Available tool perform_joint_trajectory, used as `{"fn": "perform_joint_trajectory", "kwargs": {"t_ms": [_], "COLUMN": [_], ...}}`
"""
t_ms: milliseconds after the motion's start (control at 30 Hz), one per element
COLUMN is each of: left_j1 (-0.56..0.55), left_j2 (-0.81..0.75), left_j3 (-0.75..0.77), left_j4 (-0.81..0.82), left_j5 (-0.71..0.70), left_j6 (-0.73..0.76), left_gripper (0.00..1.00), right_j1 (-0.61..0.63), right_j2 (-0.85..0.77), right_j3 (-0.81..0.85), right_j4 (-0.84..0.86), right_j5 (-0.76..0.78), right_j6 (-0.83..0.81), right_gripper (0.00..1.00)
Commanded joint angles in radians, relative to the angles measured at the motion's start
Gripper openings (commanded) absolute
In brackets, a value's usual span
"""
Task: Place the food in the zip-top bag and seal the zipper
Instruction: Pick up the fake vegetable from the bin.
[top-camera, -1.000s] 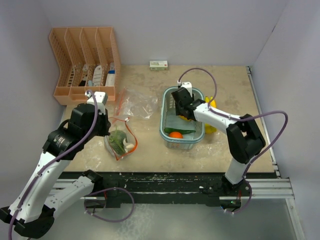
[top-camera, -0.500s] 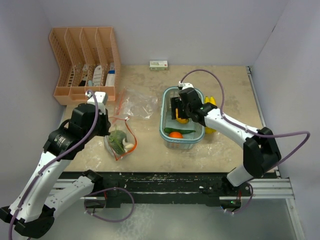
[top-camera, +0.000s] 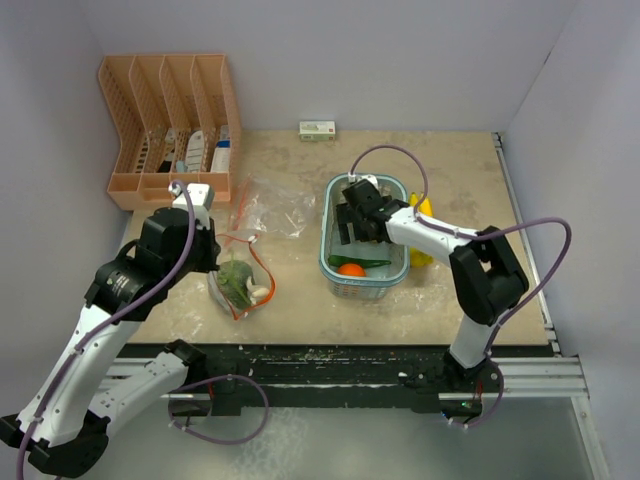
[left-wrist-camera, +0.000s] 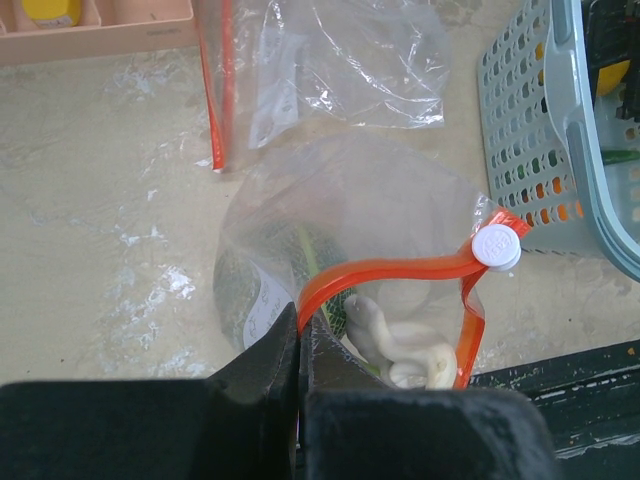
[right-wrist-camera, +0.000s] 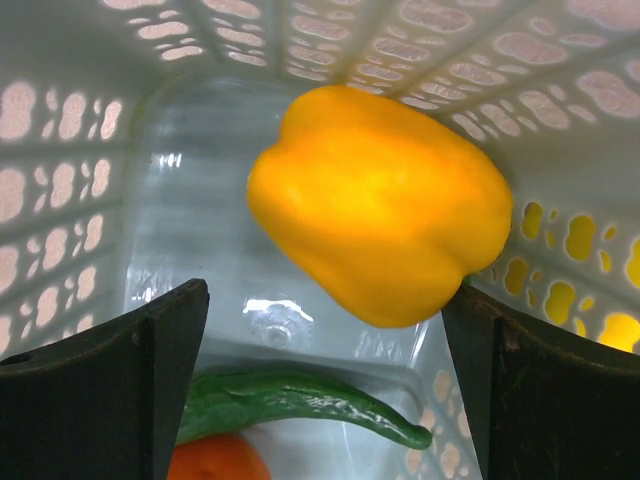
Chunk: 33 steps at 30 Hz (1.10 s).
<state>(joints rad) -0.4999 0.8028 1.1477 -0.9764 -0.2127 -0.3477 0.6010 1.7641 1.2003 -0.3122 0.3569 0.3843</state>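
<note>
From above, my right gripper (top-camera: 356, 222) dips into the basket (top-camera: 328, 262), elbow folded back; left wrist: the left gripper (left-wrist-camera: 300, 345) pinches the zip-top bag (left-wrist-camera: 340, 200) rim, broccoli head (left-wrist-camera: 232, 295) inside; right wrist: jaws spread wide, the yellow pepper (right-wrist-camera: 380, 205) ahead between them, probably light, smooth and slippery; I'd grip its broad middle.

Crinkly clear-plastic bag (left-wrist-camera: 380, 220), glossy yel. pepper (right-wrist-camera: 380, 200)

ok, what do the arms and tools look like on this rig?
Left arm and right arm match: white links, bulky black joint housings, a lilac cable looped loosely along each. Left tool and right tool are matte black with broad, flat fingers. White markings visible on the left arm's black housing.
</note>
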Motion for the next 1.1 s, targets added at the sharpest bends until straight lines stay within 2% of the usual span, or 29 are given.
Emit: {"fn": "perform_joint_trajectory", "kwargs": {"t_ms": [0, 200, 400, 600, 833, 933, 967, 1000, 1067], "left_j1": [-0.002, -0.002, -0.002, -0.002, -0.002, -0.002, -0.002, -0.002, -0.002], "left_j2": [-0.014, -0.014, -0.016, -0.015, -0.01, -0.009, -0.01, -0.008, -0.011], "left_j3": [0.007, 0.009, 0.014, 0.023, 0.023, 0.02, 0.02, 0.02, 0.02], "left_j4": [0.037, 0.033, 0.025, 0.018, 0.023, 0.026, 0.025, 0.027, 0.026], "left_j5": [-0.014, -0.016, -0.017, -0.022, -0.018, -0.016, -0.014, -0.013, -0.008], "left_j6": [0.011, 0.011, 0.009, 0.01, 0.01, 0.008, 0.007, 0.008, 0.007], "left_gripper": [0.0, 0.0, 0.0, 0.0, 0.0, 0.0, 0.0, 0.0, 0.0], "right_j1": [-0.001, 0.0, 0.0, 0.001, 0.004, 0.003, 0.002, 0.003, 0.003], "right_j2": [0.018, 0.03, 0.025, -0.073, -0.318, -0.373, -0.375, -0.366, -0.321], "right_j3": [0.035, 0.008, 0.0, -0.013, -0.112, -0.138, -0.142, -0.138, -0.104], "right_j4": [0.011, 0.058, 0.089, 0.077, 0.18, 0.207, 0.209, 0.195, 0.143], "right_j5": [0.031, 0.061, 0.121, 0.16, -0.11, -0.159, -0.143, -0.117, -0.071], "right_j6": [-0.019, -0.021, 0.006, 0.029, 0.025, 0.033, 0.034, 0.035, 0.045], "right_gripper": [0.98, 0.86, 0.41, 0.21, 0.08, 0.09, 0.16, 0.29, 0.65]}}
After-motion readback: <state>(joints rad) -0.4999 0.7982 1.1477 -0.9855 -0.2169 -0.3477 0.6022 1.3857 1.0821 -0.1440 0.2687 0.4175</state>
